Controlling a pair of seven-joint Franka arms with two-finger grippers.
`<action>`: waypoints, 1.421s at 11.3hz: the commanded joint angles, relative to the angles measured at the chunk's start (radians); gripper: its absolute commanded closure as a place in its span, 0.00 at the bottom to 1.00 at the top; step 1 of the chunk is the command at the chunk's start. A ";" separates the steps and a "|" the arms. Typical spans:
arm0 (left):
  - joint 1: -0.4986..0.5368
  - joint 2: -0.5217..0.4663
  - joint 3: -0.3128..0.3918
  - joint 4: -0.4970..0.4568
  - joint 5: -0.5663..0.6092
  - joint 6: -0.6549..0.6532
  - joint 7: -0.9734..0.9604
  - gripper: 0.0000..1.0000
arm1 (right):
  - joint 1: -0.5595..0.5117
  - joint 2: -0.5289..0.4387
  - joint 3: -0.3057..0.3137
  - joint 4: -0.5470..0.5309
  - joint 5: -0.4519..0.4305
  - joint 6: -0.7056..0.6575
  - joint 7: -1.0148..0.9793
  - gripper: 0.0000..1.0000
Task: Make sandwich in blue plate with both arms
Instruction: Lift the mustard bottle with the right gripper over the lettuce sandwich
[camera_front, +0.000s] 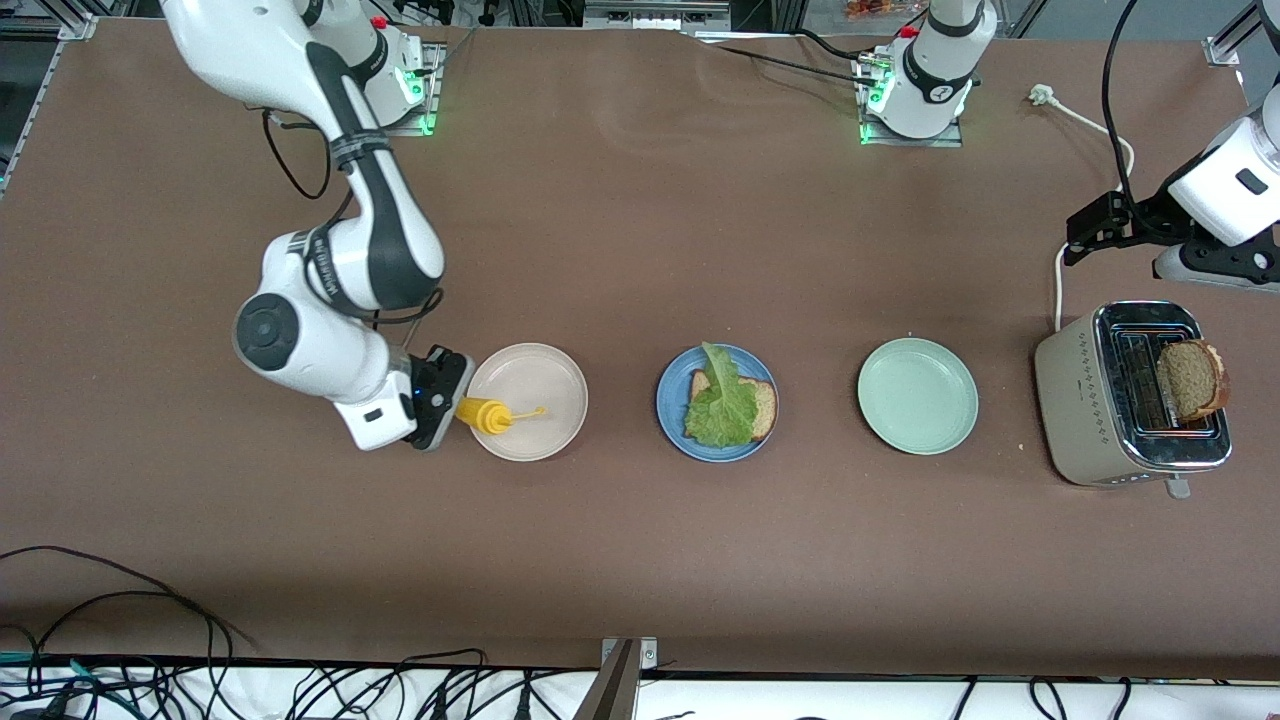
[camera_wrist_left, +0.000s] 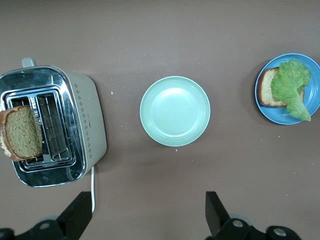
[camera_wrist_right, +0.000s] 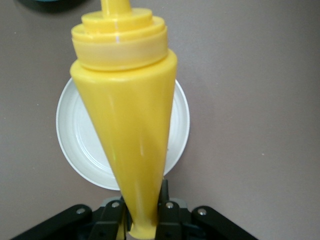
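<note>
Blue and matte, the blue plate (camera_front: 668, 415) carries one brown bread slice (camera_front: 764, 405) under ruffled lettuce (camera_front: 722, 405), well apart from the right gripper (camera_front: 447, 397), which is clamped on a smooth yellow squeeze bottle (camera_front: 484, 414) over the beige plate (camera_front: 545, 373), probably for saucing. The left gripper (camera_wrist_left: 149, 210), fingers spread and empty, is held over bare table beside the metal toaster (camera_front: 1080, 400), where the second slice (camera_front: 1190, 378) is propped.

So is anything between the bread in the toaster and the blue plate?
Only the pale green plate lies on the table between the toaster, with its bread slice, and the blue plate. It is low and empty.
</note>
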 joint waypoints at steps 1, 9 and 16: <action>0.007 0.011 -0.003 0.031 0.011 -0.020 0.019 0.00 | 0.135 -0.012 -0.067 0.032 -0.155 -0.062 0.207 1.00; 0.007 0.011 -0.001 0.031 0.011 -0.020 0.021 0.00 | 0.587 0.150 -0.334 0.241 -0.347 -0.366 0.612 1.00; 0.009 0.011 -0.001 0.029 0.010 -0.020 0.021 0.00 | 0.749 0.345 -0.400 0.374 -0.382 -0.458 0.809 1.00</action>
